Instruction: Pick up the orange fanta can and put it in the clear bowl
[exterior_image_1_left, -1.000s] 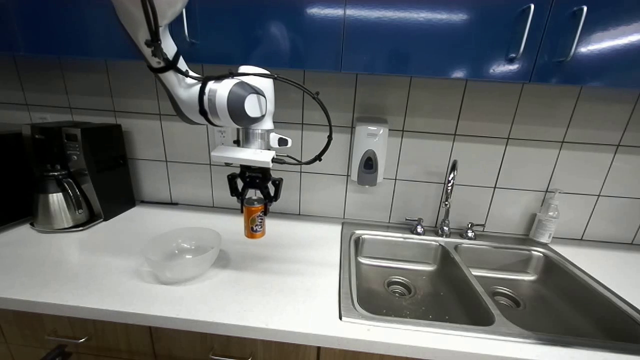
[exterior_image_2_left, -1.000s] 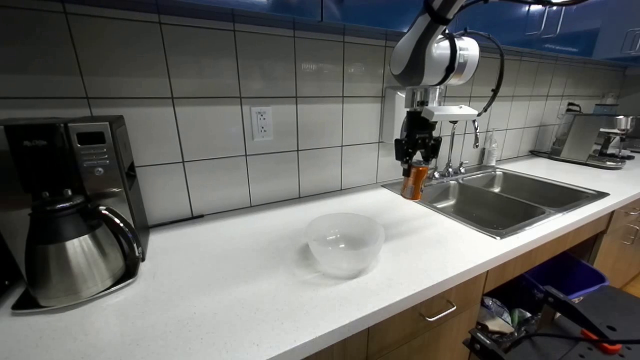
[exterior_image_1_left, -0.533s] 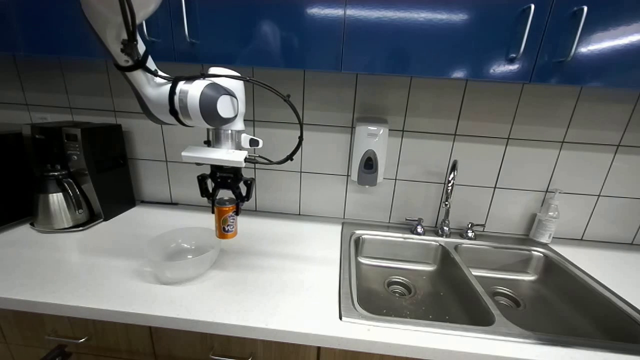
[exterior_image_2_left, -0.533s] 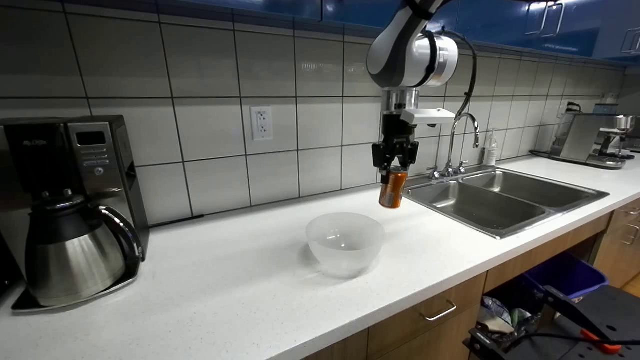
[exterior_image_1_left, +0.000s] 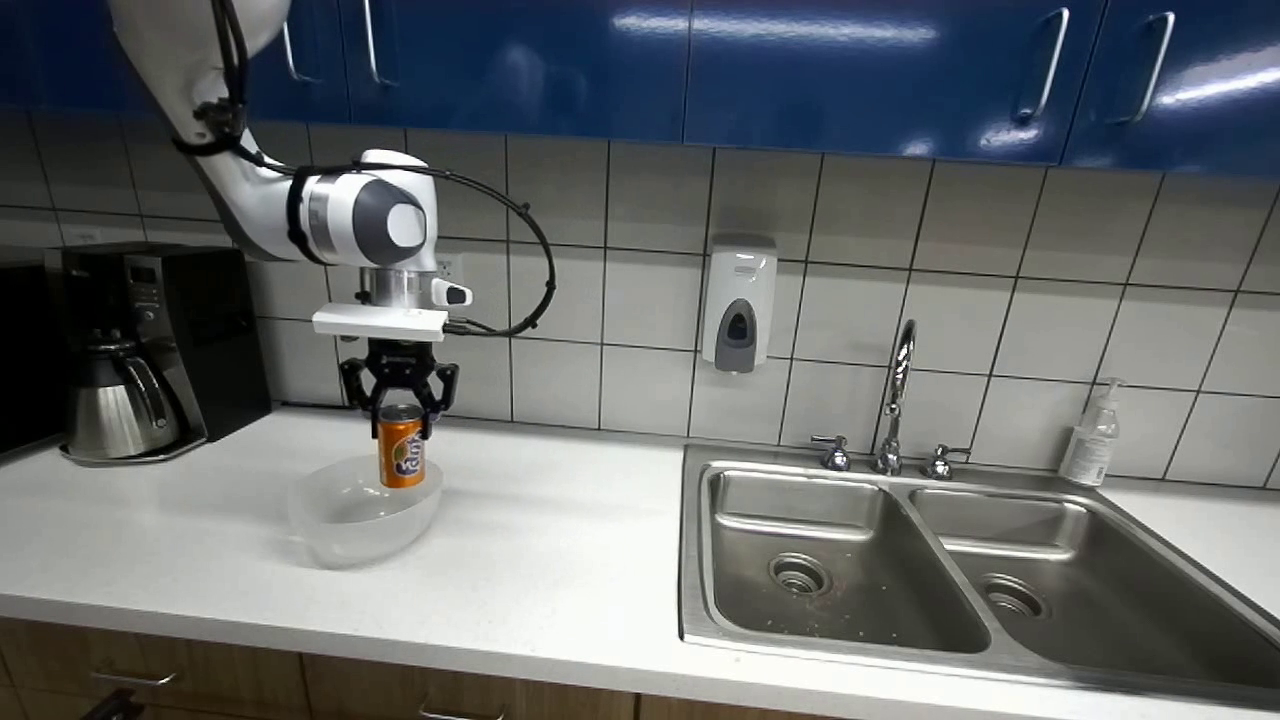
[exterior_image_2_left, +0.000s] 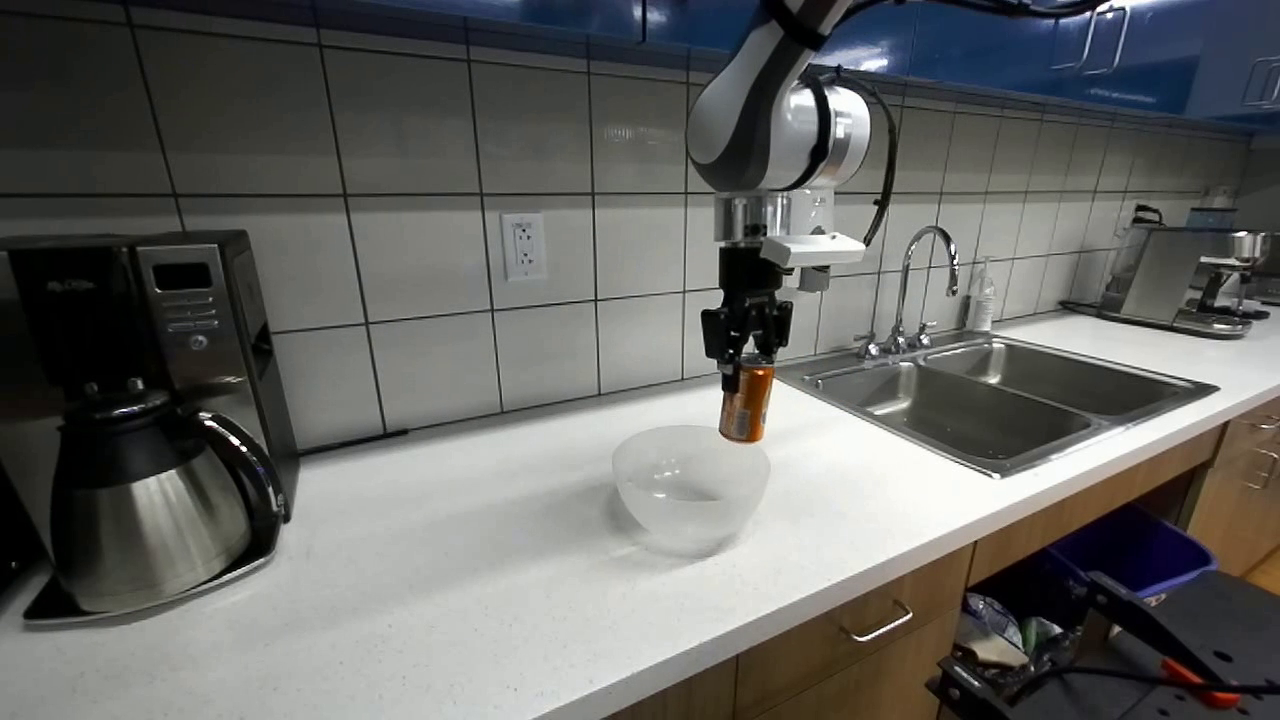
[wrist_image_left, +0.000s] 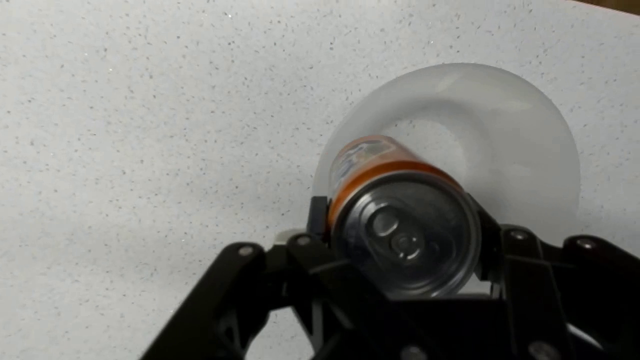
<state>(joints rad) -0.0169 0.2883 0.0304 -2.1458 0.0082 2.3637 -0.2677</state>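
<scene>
The orange Fanta can (exterior_image_1_left: 402, 460) is upright and in the air. It also shows in an exterior view (exterior_image_2_left: 746, 412) and in the wrist view (wrist_image_left: 405, 230), where its silvery top faces the camera. My gripper (exterior_image_1_left: 401, 428) is shut on the upper part of the can, one finger on each side. The clear bowl (exterior_image_1_left: 350, 532) stands on the counter, also in an exterior view (exterior_image_2_left: 690, 505). The can's bottom is at about the bowl's rim height, over its rim side nearer the sink. In the wrist view the can covers part of the bowl (wrist_image_left: 530, 135).
A coffee maker (exterior_image_2_left: 200, 310) with a steel carafe (exterior_image_2_left: 150, 520) stands on the counter beyond the bowl. A double steel sink (exterior_image_1_left: 840, 560) with a faucet (exterior_image_1_left: 897, 390) is on the opposite side. Blue cabinets (exterior_image_1_left: 520, 70) hang above. The counter's front edge (exterior_image_1_left: 330, 640) is near the bowl.
My gripper has carried the can away from the sink side toward the bowl, and lately a little lower. The can now overlaps the bowl's rim in both exterior views. The bowl has not moved.
</scene>
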